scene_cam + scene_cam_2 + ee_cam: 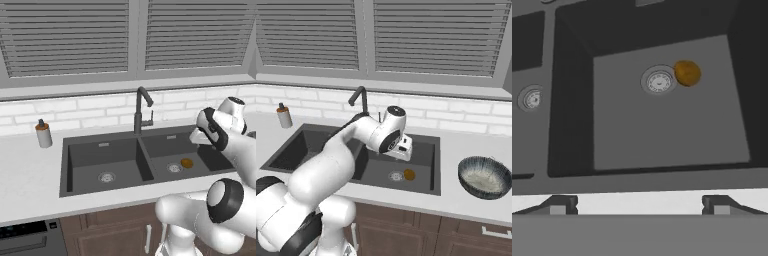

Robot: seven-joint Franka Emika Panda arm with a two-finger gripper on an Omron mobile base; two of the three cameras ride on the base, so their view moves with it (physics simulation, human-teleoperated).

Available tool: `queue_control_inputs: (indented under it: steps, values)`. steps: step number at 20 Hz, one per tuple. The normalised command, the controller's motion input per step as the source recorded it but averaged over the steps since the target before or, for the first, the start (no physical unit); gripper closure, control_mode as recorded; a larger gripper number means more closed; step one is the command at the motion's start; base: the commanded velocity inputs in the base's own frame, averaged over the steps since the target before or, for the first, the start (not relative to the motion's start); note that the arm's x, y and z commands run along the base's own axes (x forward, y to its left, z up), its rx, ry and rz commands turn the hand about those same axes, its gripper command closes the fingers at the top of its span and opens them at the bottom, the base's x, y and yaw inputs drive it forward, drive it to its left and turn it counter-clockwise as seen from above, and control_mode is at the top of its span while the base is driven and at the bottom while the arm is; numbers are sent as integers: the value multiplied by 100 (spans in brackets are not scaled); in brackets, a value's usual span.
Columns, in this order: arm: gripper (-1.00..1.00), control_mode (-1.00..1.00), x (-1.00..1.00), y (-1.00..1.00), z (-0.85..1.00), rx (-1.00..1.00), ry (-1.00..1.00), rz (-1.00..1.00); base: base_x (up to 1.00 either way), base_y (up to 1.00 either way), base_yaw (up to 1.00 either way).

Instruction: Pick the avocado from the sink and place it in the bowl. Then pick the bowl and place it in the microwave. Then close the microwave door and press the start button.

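Observation:
The avocado [687,73] is a golden-brown lump on the floor of the dark grey sink's [75,145] right basin. It lies just beside the round steel drain [659,82]. My gripper [639,206] hovers above this basin, pointing down into it, open with nothing between its fingertips [562,205]. From the right base view, the gripper [400,155] hangs over the back of the basin, above the avocado [409,174]. The grey ribbed bowl [484,177] stands empty on the counter to the right of the sink. The microwave and its door are out of view.
The tall dark faucet [141,107] rises behind the divider between the basins, close to my arm. A soap dispenser [43,134] stands on the counter left of the sink. A tiled wall and shuttered window run behind.

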Motion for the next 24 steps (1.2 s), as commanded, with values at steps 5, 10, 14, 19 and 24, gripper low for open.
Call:
queue_control_inputs:
  steps: [5,10,14,19,24]
  values:
    - [-100,-100,19,-26,-68,-5,1,9,0,0,0]
    - [-100,-100,41,-1,-62,-7,5,4,0,0,0]
    - [-100,-100,40,-10,-54,-3,9,5,0,0,0]
    - [-100,-100,31,-36,-25,0,1,7,0,0,0]
    - [-100,-100,51,-15,-31,0,8,3,0,0,0]
